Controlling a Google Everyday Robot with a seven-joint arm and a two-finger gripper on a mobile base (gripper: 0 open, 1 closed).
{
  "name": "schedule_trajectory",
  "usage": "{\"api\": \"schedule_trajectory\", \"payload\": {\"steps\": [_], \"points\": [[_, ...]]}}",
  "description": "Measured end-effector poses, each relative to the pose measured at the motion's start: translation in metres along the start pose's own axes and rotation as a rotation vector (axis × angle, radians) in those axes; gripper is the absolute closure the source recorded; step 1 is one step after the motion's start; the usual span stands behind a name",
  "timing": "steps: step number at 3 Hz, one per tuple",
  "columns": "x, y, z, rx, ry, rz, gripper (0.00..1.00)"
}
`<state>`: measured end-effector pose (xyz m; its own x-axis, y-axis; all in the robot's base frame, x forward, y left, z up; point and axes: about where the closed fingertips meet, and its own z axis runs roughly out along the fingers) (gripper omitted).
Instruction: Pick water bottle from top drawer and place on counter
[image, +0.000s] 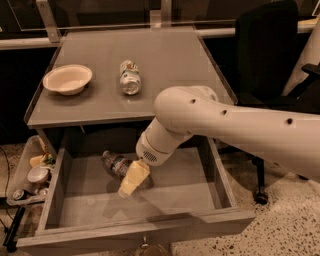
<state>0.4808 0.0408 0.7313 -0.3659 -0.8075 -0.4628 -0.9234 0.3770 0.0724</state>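
Observation:
The water bottle (113, 162) lies on its side in the open top drawer (150, 220), left of its middle, with the capped neck pointing to the back left. My gripper (132, 179) hangs down inside the drawer at the bottle's right end and covers part of it. I cannot tell whether it touches the bottle. The white arm (225, 125) reaches in from the right above the drawer. The counter (165, 65) sits directly above and behind the drawer.
A cream bowl (67, 79) and a green-and-white can (130, 77) lying on its side are on the counter. A bin of rubbish (31, 172) stands left of the drawer. A black office chair (265, 55) is at the right.

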Motion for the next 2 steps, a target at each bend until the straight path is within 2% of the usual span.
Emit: {"api": "schedule_trajectory", "payload": {"steps": [1,2], "points": [[-0.0073,-0.0022,0.0392,-0.038,-0.001,0.076,0.0],[-0.0078,-0.0015,0.0421,-0.043,0.0,0.086,0.0]]}}
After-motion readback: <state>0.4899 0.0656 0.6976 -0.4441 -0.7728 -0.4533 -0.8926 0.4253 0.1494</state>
